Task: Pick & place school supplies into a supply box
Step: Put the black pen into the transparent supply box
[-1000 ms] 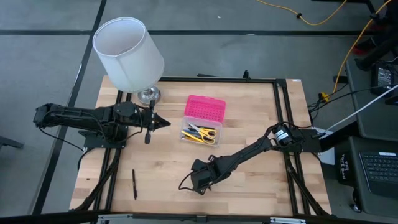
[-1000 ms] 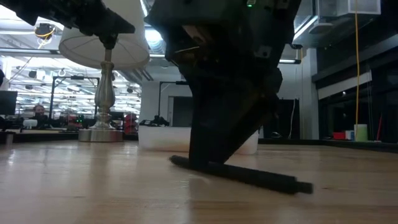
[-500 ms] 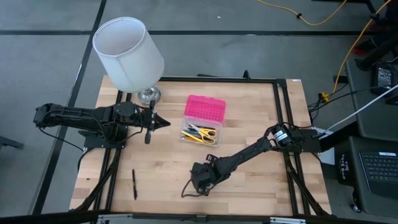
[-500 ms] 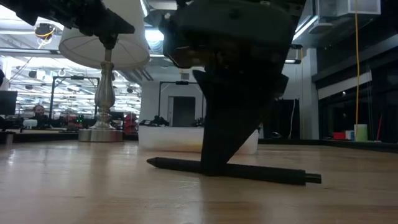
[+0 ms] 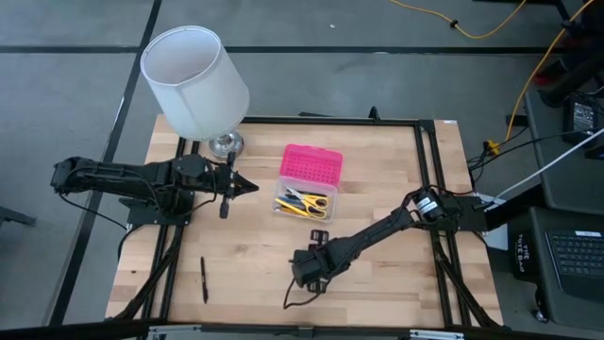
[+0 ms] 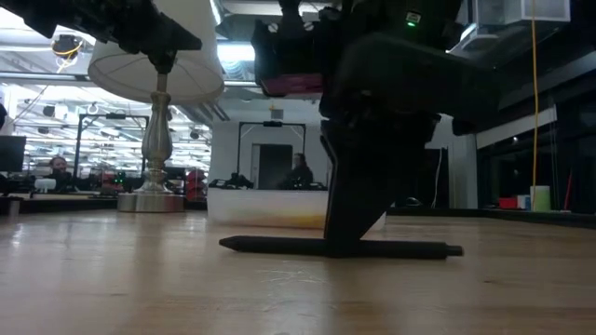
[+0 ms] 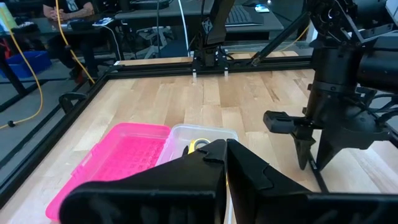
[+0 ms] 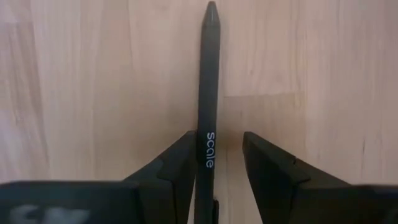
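A black pen (image 8: 208,74) lies flat on the wooden table near its near edge (image 5: 296,295) (image 6: 340,247). My right gripper (image 8: 217,135) (image 5: 307,271) stands over the pen, pointing down, open, with one finger on each side of the barrel. The supply box (image 5: 307,184) sits mid-table, with its pink lid (image 5: 312,164) swung open and its clear base (image 5: 302,202) holding yellow-handled scissors and pens. A second black pen (image 5: 203,279) lies toward the near left corner. My left gripper (image 5: 253,186) (image 7: 225,144) hovers shut, left of the box. My right gripper comes at the pen from above with its fingers across the barrel. The inner side of one finger (image 8: 183,155) lies against the barrel near the printed word (image 8: 207,127). The other finger (image 8: 261,155) stands a small gap away. The pen rests flat on the table.
A lamp with a white shade (image 5: 193,80) stands on a metal base (image 5: 225,144) at the far left of the table. A black frame rail (image 5: 429,179) runs along the right side. Bare wood shows between the box and the near edge.
My right gripper has turned about its upright axis above the pen and shifted slightly toward the table's right. The pen has swung round on the table with it, staying flat, and now lies more nearly parallel to the near edge.
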You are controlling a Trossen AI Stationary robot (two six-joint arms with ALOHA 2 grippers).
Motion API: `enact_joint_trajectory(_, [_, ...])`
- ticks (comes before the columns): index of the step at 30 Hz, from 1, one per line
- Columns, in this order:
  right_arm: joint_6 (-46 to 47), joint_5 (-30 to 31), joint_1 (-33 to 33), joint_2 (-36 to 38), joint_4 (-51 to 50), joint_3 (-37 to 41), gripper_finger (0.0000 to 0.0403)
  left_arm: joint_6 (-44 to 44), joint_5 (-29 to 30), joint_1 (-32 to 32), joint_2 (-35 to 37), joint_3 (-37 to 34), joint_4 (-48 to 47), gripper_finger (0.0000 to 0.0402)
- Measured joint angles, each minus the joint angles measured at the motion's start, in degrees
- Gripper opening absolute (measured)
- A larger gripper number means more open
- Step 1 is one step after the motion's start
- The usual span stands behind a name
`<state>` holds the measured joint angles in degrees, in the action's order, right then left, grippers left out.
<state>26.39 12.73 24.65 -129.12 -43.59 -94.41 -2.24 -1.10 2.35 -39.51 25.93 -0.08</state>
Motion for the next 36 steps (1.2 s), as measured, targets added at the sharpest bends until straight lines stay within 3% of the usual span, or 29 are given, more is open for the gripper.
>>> enact_joint_trajectory(16, [-6.0, -6.2, -3.5, 0.0, -0.3, 0.0, 0.0135, 0.1, 0.0, 0.0, 0.0, 0.0, 0.0, 0.0006])
enact_joint_trajectory(20, [-6.0, -6.1, -4.0, 0.0, -0.5, 0.0, 0.0104, 0.1, 0.0, 0.0, 0.0, 0.0, -0.1, 0.0006])
enact_joint_trajectory(26, [-8.3, -7.8, -4.4, 0.1, -0.8, 0.0, 0.0028, 0.1, 0.0, 0.0, 0.0, 0.0, -0.2, 0.0006])
enact_joint_trajectory(36, [-15.1, -15.3, -7.2, 2.8, 0.3, 0.5, 0.0037, 0.0, 0.0, 0.0, 0.0, 0.0, -0.2, 0.0006])
